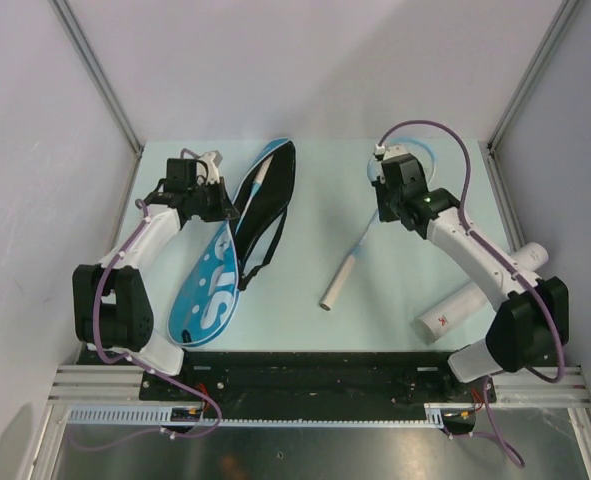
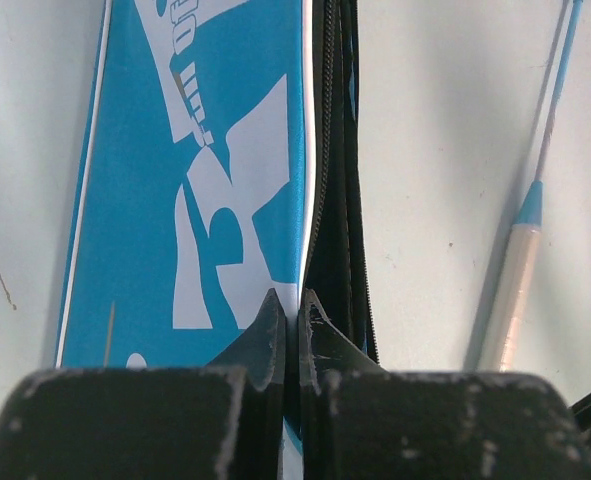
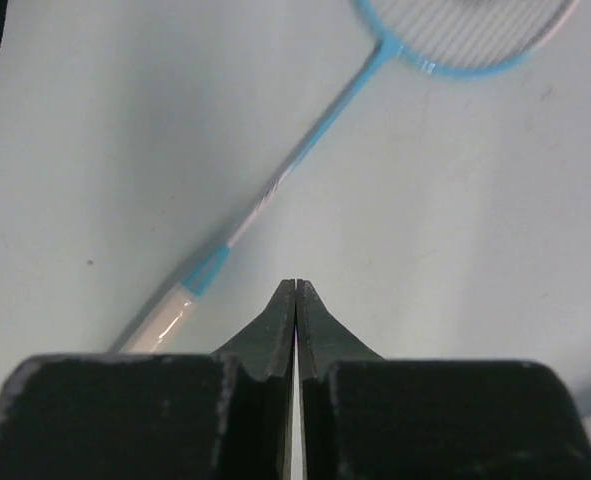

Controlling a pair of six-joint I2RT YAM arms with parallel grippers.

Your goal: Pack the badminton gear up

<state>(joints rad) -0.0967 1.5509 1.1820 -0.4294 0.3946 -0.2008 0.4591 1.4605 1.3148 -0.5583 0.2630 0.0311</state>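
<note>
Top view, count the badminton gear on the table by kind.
rackets: 2, a loose racket and a racket handle inside the cover
racket cover: 1
white tube: 1
total: 4

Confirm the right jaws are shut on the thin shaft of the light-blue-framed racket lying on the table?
Not quite. The right jaws are shut on nothing; the light-blue-framed racket lies on the table, its thin shaft apart from them. The right wrist view shows this.

Bright even light, soft shadows, blurred foreground
</note>
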